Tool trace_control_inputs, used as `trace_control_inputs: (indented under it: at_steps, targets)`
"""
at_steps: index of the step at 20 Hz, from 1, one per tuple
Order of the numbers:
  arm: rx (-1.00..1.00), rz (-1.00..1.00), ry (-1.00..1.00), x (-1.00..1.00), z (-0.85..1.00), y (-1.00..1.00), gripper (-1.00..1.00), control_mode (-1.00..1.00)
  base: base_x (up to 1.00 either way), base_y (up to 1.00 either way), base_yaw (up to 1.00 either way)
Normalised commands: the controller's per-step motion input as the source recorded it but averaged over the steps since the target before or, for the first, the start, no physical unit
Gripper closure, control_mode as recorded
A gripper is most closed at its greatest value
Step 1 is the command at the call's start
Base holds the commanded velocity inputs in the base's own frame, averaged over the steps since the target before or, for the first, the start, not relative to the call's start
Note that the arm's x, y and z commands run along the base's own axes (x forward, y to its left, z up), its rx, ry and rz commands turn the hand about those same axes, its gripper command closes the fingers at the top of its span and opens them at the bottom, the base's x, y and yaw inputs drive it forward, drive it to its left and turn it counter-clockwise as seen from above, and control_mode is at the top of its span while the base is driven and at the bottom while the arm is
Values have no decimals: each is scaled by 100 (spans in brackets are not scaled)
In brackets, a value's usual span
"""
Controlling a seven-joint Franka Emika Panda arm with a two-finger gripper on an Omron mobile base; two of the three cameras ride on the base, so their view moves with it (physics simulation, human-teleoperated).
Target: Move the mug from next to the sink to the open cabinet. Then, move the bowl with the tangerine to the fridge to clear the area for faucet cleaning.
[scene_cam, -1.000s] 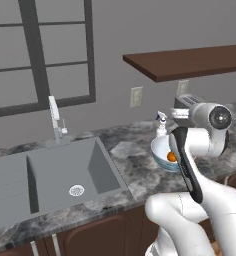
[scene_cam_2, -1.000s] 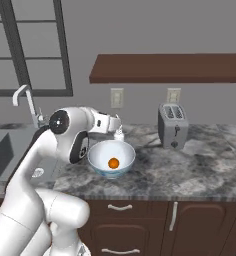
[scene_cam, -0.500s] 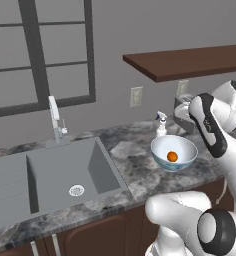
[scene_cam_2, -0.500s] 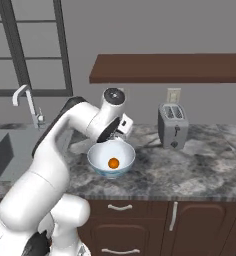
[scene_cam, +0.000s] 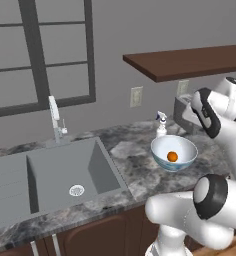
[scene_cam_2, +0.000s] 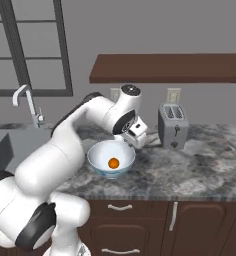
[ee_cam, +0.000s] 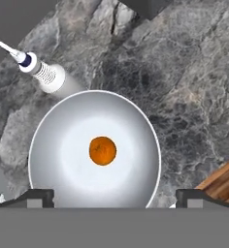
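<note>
Bowl (ee_cam: 94,150) sits straight below the gripper (ee_cam: 114,199) on the marble counter (ee_cam: 194,82), and that vertical line-up is what the coming move appears to depend on: in the hand view the round rim lies almost centred between the two dark fingertips, one showing at each lower corner, so the hand looks down into it from above. The jaws are spread as wide as they go and hold nothing. Because the bowl is round it has no long axis to match; the likely grasp is on its rim, which would mean shifting sideways off centre so one finger goes inside and one outside the wall. From the right base view the gripper (scene_cam_2: 135,134) hangs just above the far edge of the bowl (scene_cam_2: 111,159), apart from it. The bowl is white inside and pale blue-teal outside, and the tangerine (ee_cam: 102,150) rests at the middle of its floor, small and bright orange. A small spray bottle (ee_cam: 44,74) stands just beside the bowl's rim on the wall side, close enough that a finger coming down there could knock it. The bowl stands between the sink (scene_cam: 50,180) and the toaster (scene_cam_2: 172,124).
</note>
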Motion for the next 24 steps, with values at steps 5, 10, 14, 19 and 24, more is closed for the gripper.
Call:
trace_control_inputs:
  at_steps: [5,10,14,19,24]
  targets:
    - [1,-4,3,13,-46,-14,-100,-100,0,0,0]
    - [3,-2,10,41,-59,0,-100,-100,0,0,0]
    - [6,0,13,11,-78,-11,-100,-100,0,0,0]
    - [13,4,8,0,-43,-28,-100,-100,0,0,0]
    - [2,4,7,2,-20,2,-100,-100,0,0,0]
